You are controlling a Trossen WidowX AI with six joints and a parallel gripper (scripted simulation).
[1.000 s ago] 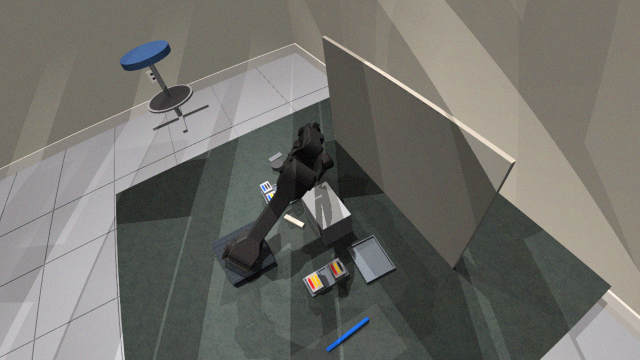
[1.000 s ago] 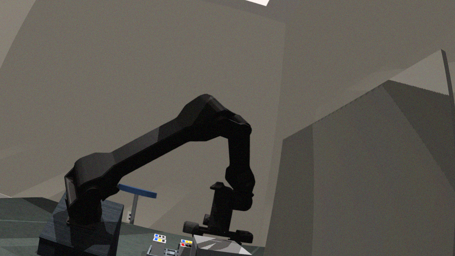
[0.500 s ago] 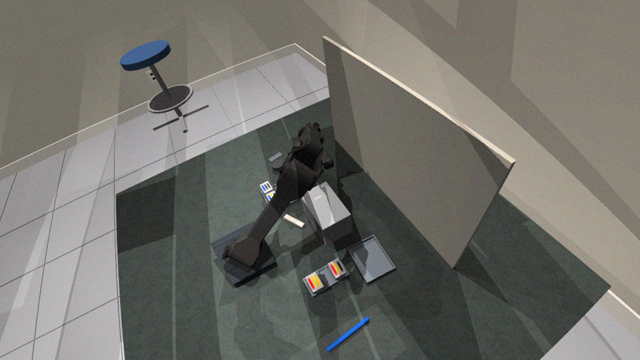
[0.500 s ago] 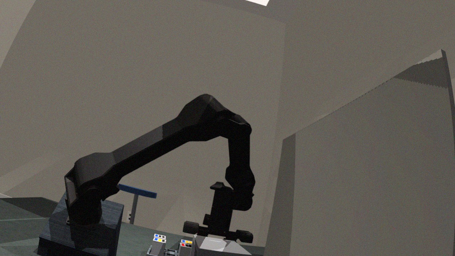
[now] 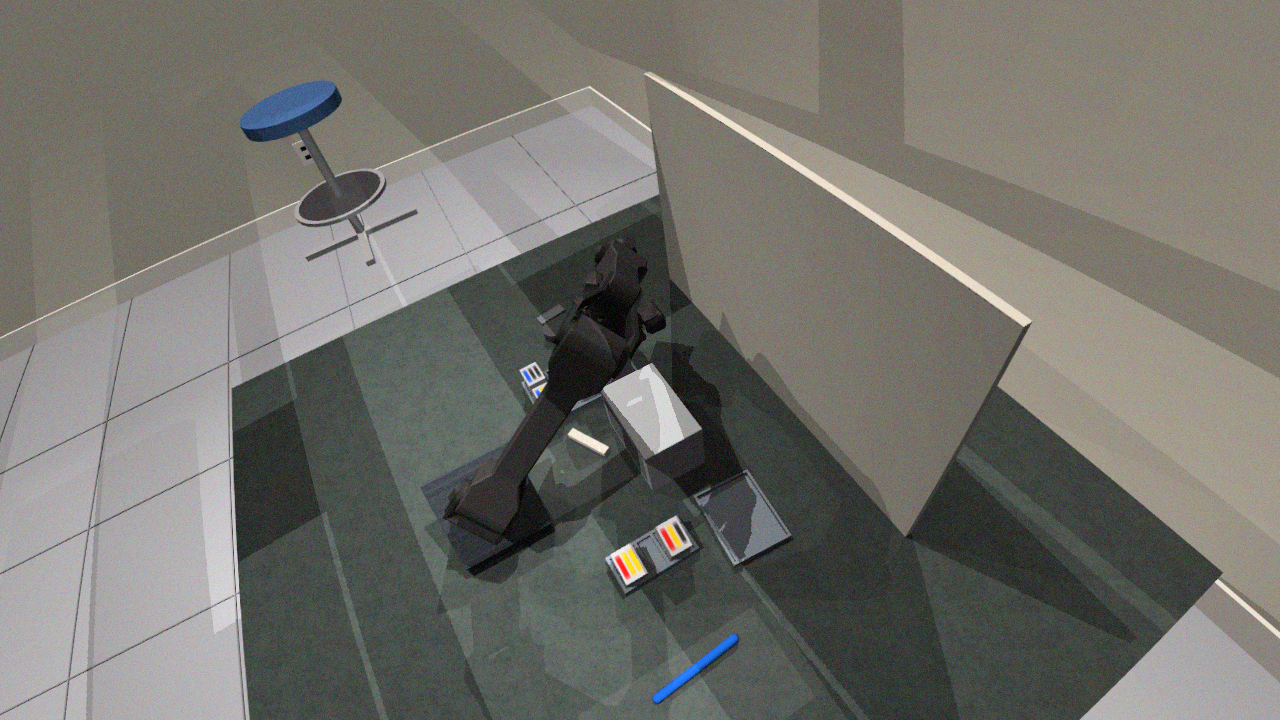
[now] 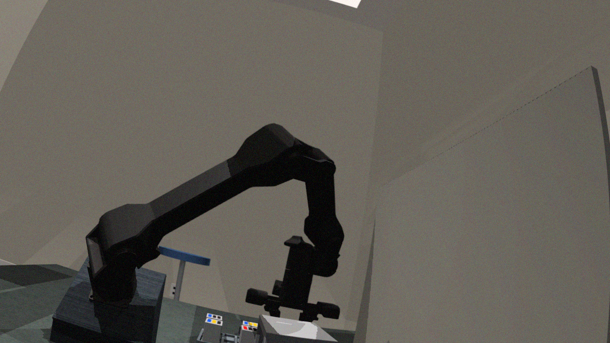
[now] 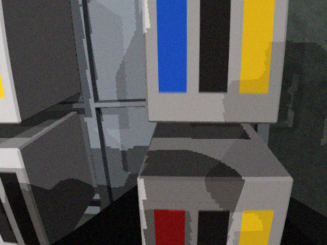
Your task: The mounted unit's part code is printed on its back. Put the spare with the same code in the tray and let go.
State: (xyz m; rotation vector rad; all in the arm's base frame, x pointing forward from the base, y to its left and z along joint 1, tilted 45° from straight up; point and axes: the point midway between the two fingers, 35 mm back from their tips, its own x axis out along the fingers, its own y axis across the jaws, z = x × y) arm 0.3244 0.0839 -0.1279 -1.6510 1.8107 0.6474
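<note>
My gripper (image 6: 289,315) (image 7: 201,189) is shut on the spare with red, black and yellow stripes (image 7: 216,192). I cannot tell whether that spare is clear of its rack. A spare with blue, black and yellow stripes (image 7: 214,106) is just beyond it in the wrist view. The pale grey box (image 5: 651,407) (image 6: 294,327), perhaps the mounted unit, stands beside my gripper; no striped code shows on its visible sides. The flat grey tray (image 5: 759,514) lies empty on the near side of the box. In the top view my arm hides the fingertips.
A second rack holds a red-yellow-yellow spare (image 5: 628,565) and a red-yellow-black spare (image 5: 674,537) beside the tray. Other spares (image 5: 532,374) (image 6: 214,322) stand left of my gripper. A tall panel (image 5: 805,295) (image 6: 490,238) rises behind the box. A cream stick (image 5: 588,441) and blue rod (image 5: 696,668) lie about.
</note>
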